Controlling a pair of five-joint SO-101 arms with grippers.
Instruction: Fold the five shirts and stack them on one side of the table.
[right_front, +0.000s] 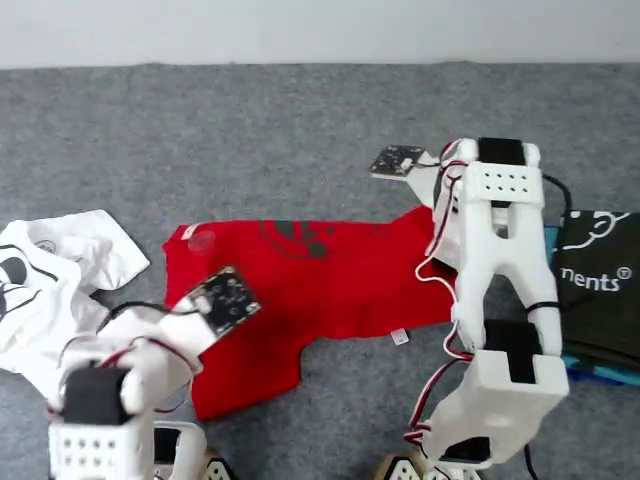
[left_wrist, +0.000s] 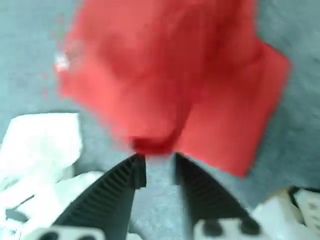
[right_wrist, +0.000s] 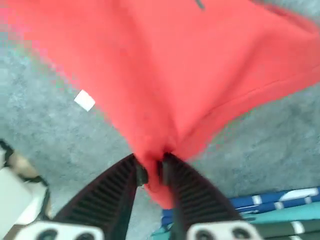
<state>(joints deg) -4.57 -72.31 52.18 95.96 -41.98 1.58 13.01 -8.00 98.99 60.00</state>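
two grippers meet one red shirt (right_front: 330, 270), which lies spread on a grey table (right_front: 300, 120) between them. the right gripper (right_wrist: 150, 172) is closed tight on a bunched fold of the shirt's edge, and the cloth fans out ahead of its tips. the left gripper (left_wrist: 155, 165) sits at the opposite edge with red cloth bunched right at its tips; whether it has a hold cannot be told. a crumpled white shirt (right_front: 50, 290) lies just beside the left gripper, on its outer side. a stack (right_front: 600, 290) of dark, blue and teal cloth lies just beside the right gripper, on its outer side. the likely risks: the right's pinch looks small, so the edge may slip free on a lift; if only one side holds, the fold will drag askew, or sweep into the stack.
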